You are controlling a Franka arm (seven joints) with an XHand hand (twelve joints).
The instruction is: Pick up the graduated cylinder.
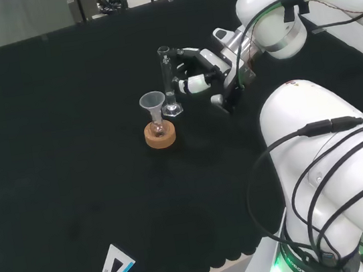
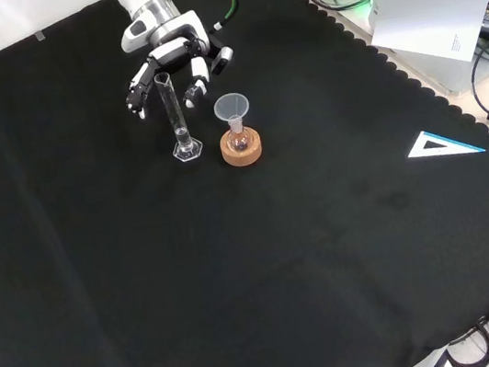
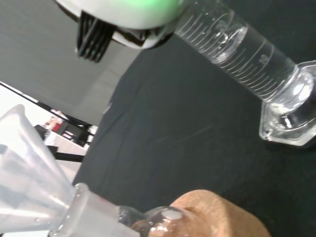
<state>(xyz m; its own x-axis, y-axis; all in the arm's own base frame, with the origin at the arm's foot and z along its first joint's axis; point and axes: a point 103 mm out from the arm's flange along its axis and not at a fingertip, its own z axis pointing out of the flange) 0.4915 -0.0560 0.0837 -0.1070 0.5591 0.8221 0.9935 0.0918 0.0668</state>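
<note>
- The tall clear glass graduated cylinder (image 2: 178, 119) with a hexagonal foot stands upright on the black cloth of the counter (image 2: 241, 277), in the upper left part of the front view.
- The black and white hand (image 2: 172, 69) is just behind it in this view, fingers half spread and relaxed, holding nothing; I cannot tell if a finger touches the glass.
- Just to the right of the cylinder stands a small clear flask with a plastic funnel (image 2: 232, 109) on a round cork ring (image 2: 242, 149).
- A white and blue triangle ruler (image 2: 441, 145) lies well apart, at the right.
</note>
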